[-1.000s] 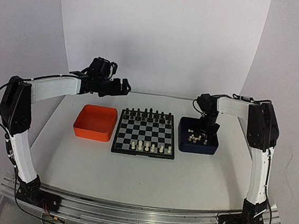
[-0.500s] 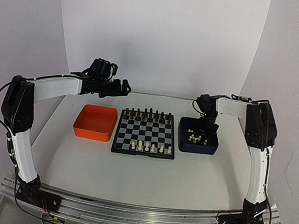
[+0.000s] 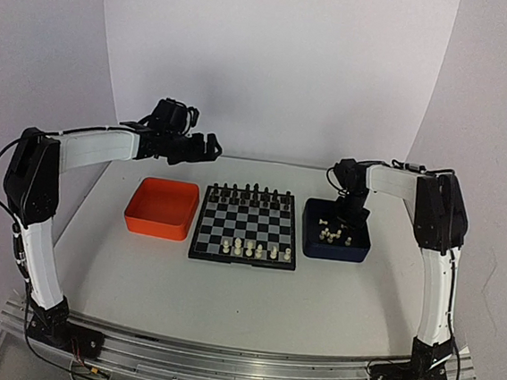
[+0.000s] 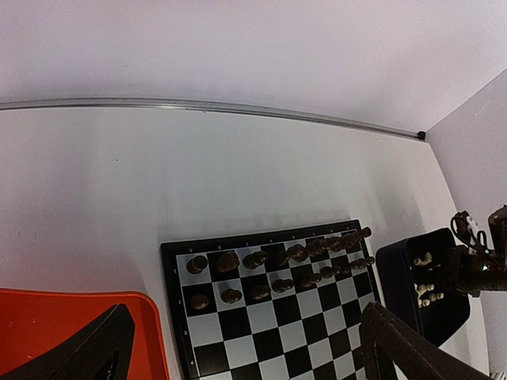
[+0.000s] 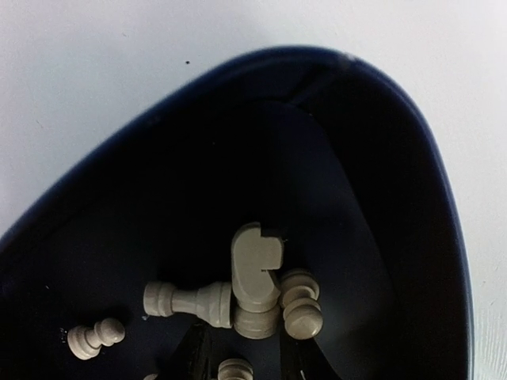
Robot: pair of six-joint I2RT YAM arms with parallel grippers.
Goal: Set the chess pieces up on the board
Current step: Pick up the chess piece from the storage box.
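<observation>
Cream-white chess pieces [image 5: 255,277]: several loose in dark blue tray [image 3: 337,254] right of board [image 3: 246,221], few standing on its near rows. Step, judged: picking next piece. Right claw [image 5: 245,360] down among them, jaws narrow; grasp cannot be told. Left claw [image 3: 202,146] spread wide, empty. Next: pinch one piece, lift, stand it on square. No readable writing.

Left arm [image 3: 96,146], right arm [image 3: 396,179]: white shells, black joints, thin black cables; matte black fingers [image 4: 400,348]

Board [image 3: 246,225] at centre of table [image 3: 224,304]; left tray [image 3: 155,227] just beside; right tray [image 3: 335,252] opposite, holding chess pieces [image 3: 332,233]; more along board's near edge.
</observation>
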